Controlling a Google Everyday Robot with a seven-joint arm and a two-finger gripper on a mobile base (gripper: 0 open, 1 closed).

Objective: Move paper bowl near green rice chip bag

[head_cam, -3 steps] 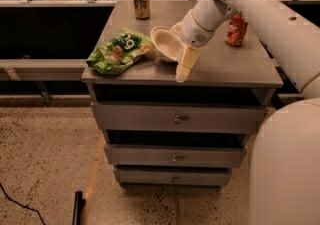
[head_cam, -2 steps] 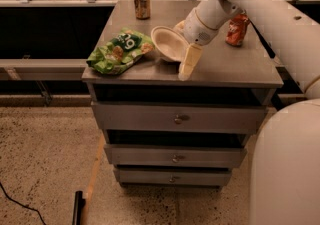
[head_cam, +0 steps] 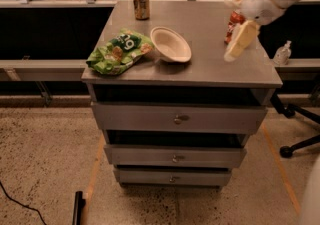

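Observation:
The paper bowl (head_cam: 171,44) is cream-white and rests on the grey cabinet top (head_cam: 215,66), slightly tilted. Its left rim touches the right edge of the green rice chip bag (head_cam: 119,51). The bag lies flat at the cabinet's front left corner. My gripper (head_cam: 236,48) hangs in the air over the right side of the cabinet top, well to the right of the bowl and apart from it. It holds nothing that I can see.
A brown soda can (head_cam: 141,2) stands at the back of the cabinet top. A red can (head_cam: 233,26) stands at the right, partly behind my gripper. A small pump bottle (head_cam: 283,53) sits on the ledge at right. Chair legs (head_cam: 300,144) stand on the floor.
The gripper was at the bowl's right rim with the bowl tipped up. It has since come away to the right, and the bowl lies on the cabinet against the bag.

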